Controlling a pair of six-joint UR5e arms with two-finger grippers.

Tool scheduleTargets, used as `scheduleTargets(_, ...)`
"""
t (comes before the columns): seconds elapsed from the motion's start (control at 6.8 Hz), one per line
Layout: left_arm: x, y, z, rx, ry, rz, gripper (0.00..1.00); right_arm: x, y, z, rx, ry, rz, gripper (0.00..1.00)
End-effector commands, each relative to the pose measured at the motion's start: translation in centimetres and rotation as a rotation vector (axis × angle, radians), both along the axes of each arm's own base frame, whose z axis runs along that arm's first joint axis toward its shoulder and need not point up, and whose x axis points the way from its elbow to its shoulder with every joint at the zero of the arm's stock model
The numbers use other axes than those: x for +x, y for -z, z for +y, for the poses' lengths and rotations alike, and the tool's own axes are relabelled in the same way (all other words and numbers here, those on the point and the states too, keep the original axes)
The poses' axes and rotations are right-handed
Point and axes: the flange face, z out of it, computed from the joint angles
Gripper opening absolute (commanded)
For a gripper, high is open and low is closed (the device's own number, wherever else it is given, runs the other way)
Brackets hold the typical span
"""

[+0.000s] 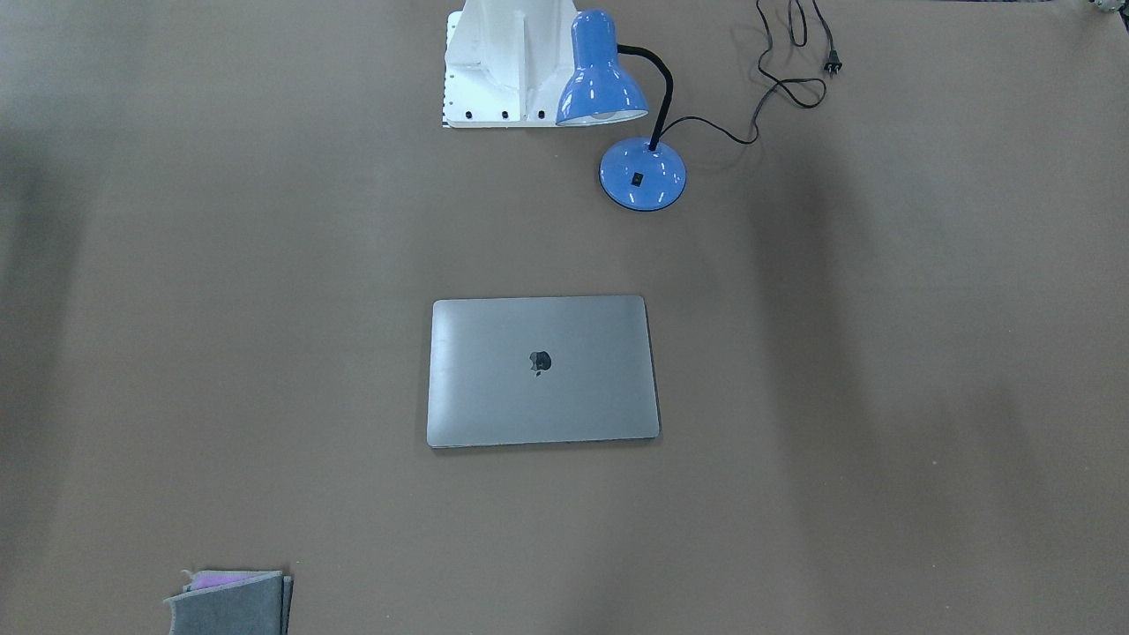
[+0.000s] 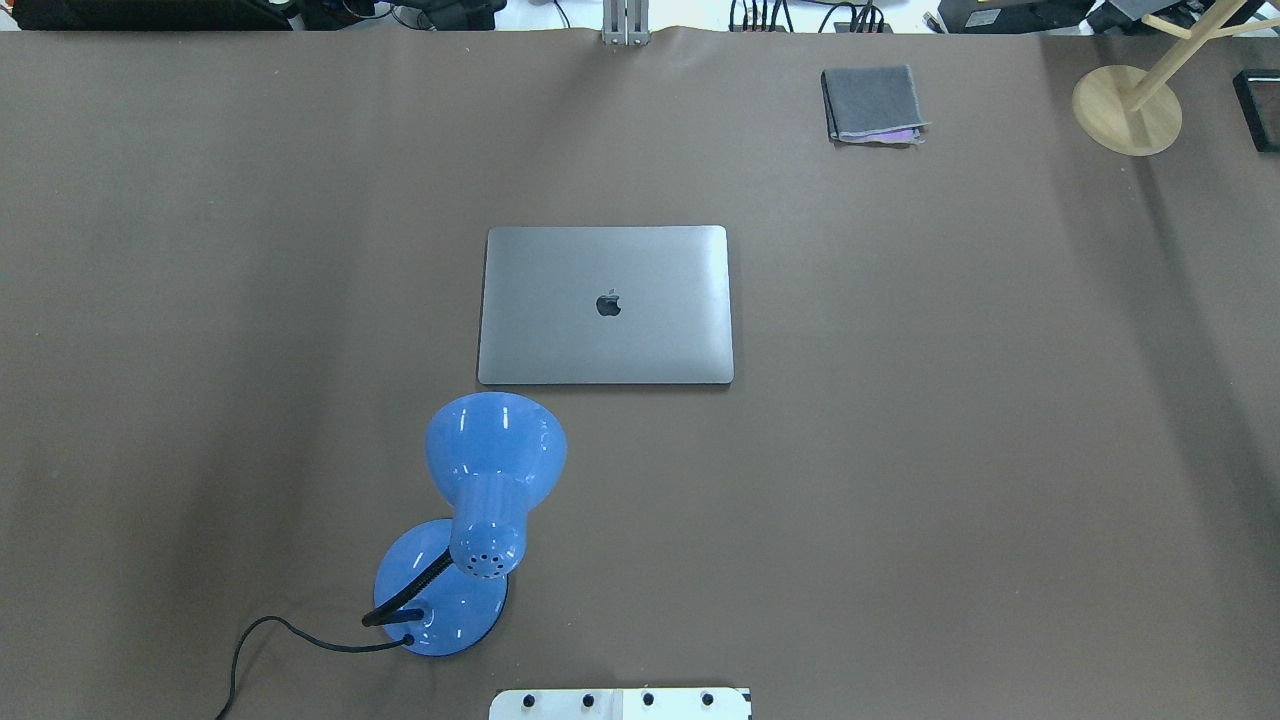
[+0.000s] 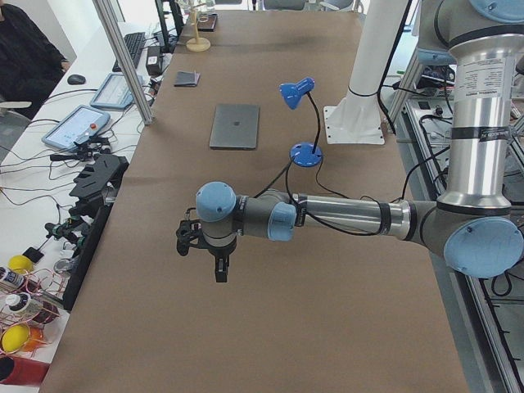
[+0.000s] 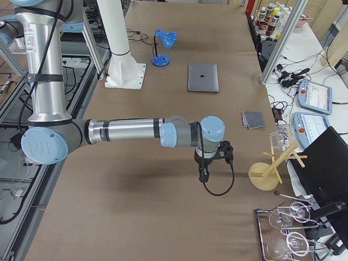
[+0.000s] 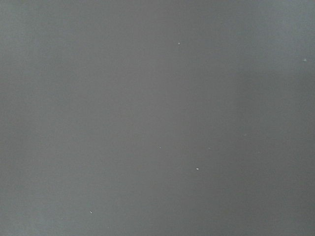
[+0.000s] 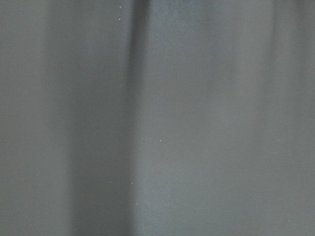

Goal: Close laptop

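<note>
Closed laptop (image 2: 605, 305) lay on the bench (image 2: 950, 450), blue lamp (image 2: 495, 450) near it. Left pincer (image 3: 219, 273) and right pincer (image 4: 203, 175) hung well apart from it; I cannot tell their grip.

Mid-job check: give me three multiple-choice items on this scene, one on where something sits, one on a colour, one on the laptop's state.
1. Where does the lamp stand relative to the laptop?
A) nearer the robot, toward its left
B) beyond it, toward the robot's right
C) on top of it

2. What colour is the lamp?
A) red
B) blue
C) white

3. How is the laptop?
A) open upright
B) half open
C) shut flat

Answers:
1 A: in the overhead view the lamp is below and left of the laptop.
2 B: its shade and base are glossy blue.
3 C: only the lid's outer face shows, lying flat.
</note>
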Motion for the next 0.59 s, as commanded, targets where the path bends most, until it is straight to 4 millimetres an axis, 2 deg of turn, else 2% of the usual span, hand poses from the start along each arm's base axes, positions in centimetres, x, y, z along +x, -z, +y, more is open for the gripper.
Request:
scheduleTargets(0.0,-0.21,-1.19,-0.08,-0.020,0.000,0.000,0.98,0.42,0.37,-0.12,0.011,-0.004,0.001,1.00)
scheduleTargets(0.44,-0.29,-0.97,-0.08,-0.017,0.002,0.000,0.98,0.43,0.36,-0.12,0.011,-0.004,0.002,1.00)
